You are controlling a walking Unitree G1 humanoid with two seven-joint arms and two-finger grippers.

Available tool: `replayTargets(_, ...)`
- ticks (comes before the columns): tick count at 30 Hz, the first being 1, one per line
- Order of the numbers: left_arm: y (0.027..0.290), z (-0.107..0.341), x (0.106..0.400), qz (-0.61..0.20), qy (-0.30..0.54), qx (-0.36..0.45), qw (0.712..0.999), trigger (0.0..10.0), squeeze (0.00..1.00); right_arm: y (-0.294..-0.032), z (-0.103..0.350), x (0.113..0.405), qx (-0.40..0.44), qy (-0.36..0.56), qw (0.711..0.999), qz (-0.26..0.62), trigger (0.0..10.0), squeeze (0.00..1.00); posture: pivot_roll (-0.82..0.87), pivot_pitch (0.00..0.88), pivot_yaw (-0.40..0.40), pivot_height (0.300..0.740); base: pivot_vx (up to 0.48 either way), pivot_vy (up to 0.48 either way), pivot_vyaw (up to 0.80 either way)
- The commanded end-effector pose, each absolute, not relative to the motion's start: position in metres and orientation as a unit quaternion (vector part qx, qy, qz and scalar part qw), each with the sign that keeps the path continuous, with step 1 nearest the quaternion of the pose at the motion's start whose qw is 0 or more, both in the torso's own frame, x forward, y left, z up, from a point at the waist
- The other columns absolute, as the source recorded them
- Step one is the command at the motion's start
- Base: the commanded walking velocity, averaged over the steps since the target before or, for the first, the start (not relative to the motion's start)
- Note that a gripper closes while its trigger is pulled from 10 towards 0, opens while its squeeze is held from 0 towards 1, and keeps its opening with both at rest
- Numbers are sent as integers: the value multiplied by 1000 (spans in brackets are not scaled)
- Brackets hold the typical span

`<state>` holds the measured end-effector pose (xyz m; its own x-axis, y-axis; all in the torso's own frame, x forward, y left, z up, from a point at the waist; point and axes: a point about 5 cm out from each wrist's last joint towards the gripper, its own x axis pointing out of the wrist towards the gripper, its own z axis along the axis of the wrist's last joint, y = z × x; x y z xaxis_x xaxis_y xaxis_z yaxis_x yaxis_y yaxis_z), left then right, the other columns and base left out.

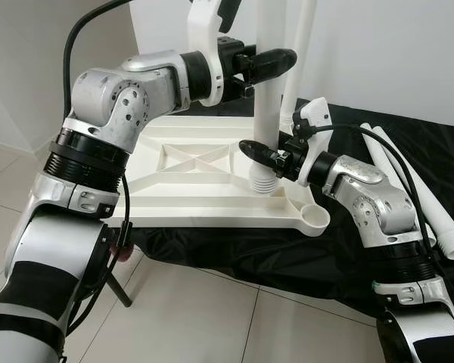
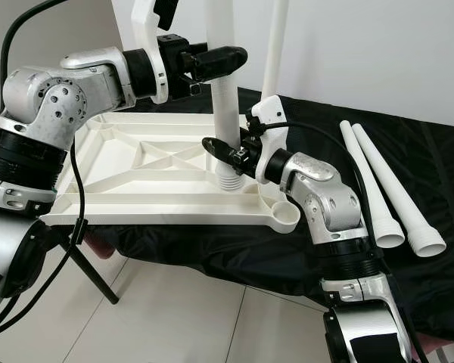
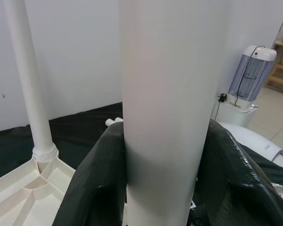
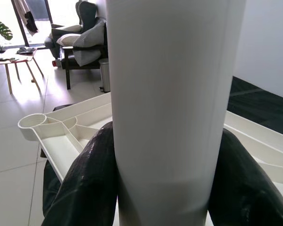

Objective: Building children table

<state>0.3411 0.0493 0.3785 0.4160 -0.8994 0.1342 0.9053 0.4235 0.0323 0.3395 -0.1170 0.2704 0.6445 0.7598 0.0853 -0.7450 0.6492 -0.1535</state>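
Both the left gripper (image 1: 276,60) and right gripper (image 1: 257,151) are clenching one upright leg (image 1: 268,98). They are steadying it for seating in the upturned tabletop (image 1: 189,170) below them.

So what's in front of me is a low surface covered in a black cloth (image 2: 303,261), sitting on a pale tiled floor (image 2: 181,321). Lying upside down on the cloth is the white plastic tabletop (image 2: 136,162), ribbed underside up, with its near edge and one round corner socket (image 2: 285,215) hanging out past the cloth's edge. Off on my right side two loose white table legs (image 2: 386,193) lie side by side straight on the cloth, flared ends toward me, and I think they're touching each other but can't really tell.
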Motion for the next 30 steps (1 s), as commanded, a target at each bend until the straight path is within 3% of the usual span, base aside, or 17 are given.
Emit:
replayTargets(1, 45, 383, 326, -643, -76, -5, 762, 10000, 0, -117, 278, 341, -56, -85, 904, 415, 10000, 0, -88, 66, 39, 740, 0, 0, 0)
replayTargets(2, 44, 382, 327, -644, -75, -5, 762, 10000, 0, -117, 278, 341, -56, -85, 904, 416, 10000, 0, -88, 65, 39, 740, 0, 0, 0)
replayTargets(3, 44, 381, 327, -644, -74, -5, 762, 10000, 0, -117, 278, 341, -54, -85, 903, 417, 8235, 0, -87, 65, 38, 740, 0, 0, 0)
replayTargets(4, 44, 381, 327, -644, -73, -5, 762, 10000, 0, -116, 277, 341, -51, -84, 903, 418, 4549, 0, -87, 65, 38, 740, 0, 0, 0)
replayTargets(5, 44, 381, 327, -644, -73, -5, 762, 10000, 0, -116, 277, 341, -51, -84, 903, 418, 4549, 0, -87, 65, 38, 740, 0, 0, 0)
replayTargets(6, 43, 381, 328, -644, -73, -5, 762, 10000, 0, -116, 277, 341, -48, -82, 903, 419, 0, 0, -86, 64, 39, 740, 0, 0, 0)
replayTargets(9, 43, 380, 329, -644, -73, -4, 761, 10000, 0, -116, 276, 341, -43, -82, 904, 417, 0, 0, -84, 64, 39, 740, 0, 0, 0)
replayTargets(10, 43, 380, 330, -645, -72, -4, 761, 10000, 0, -116, 277, 341, -44, -84, 905, 416, 8784, 0, -85, 64, 40, 740, 0, 0, 0)
replayTargets(11, 43, 380, 330, -645, -72, -4, 761, 10000, 0, -116, 277, 341, -44, -84, 905, 416, 8784, 0, -85, 64, 40, 740, 0, 0, 0)
replayTargets(12, 43, 379, 331, -646, -70, -7, 760, 10000, 1000, -116, 277, 341, -45, -86, 905, 414, 10000, 0, -85, 64, 40, 740, 0, 0, 0)
replayTargets(22, 45, 379, 338, -646, -67, -14, 760, 10000, 1000, -117, 278, 342, -48, -90, 906, 411, 10000, 0, -88, 51, 39, 740, 0, 0, 0)
replayTargets(23, 45, 380, 340, -640, -66, -12, 765, 10000, 298, -117, 278, 342, -47, -91, 906, 410, 10000, 0, -87, 50, 38, 740, 0, 0, 0)
replayTargets(24, 45, 380, 340, -640, -66, -12, 765, 10000, 298, -117, 278, 342, -47, -91, 906, 410, 10000, 0, -87, 50, 38, 740, 0, 0, 0)
replayTargets(25, 46, 380, 341, -639, -66, -15, 766, 10000, 0, -118, 278, 343, -46, -90, 907, 409, 10000, 0, -87, 50, 37, 740, 0, 0, 0)
replayTargets(30, 50, 385, 346, -631, -61, -43, 772, 10000, 0, -119, 276, 344, -42, -90, 911, 400, 10000, 0, -87, 45, 37, 740, 0, 0, 0)
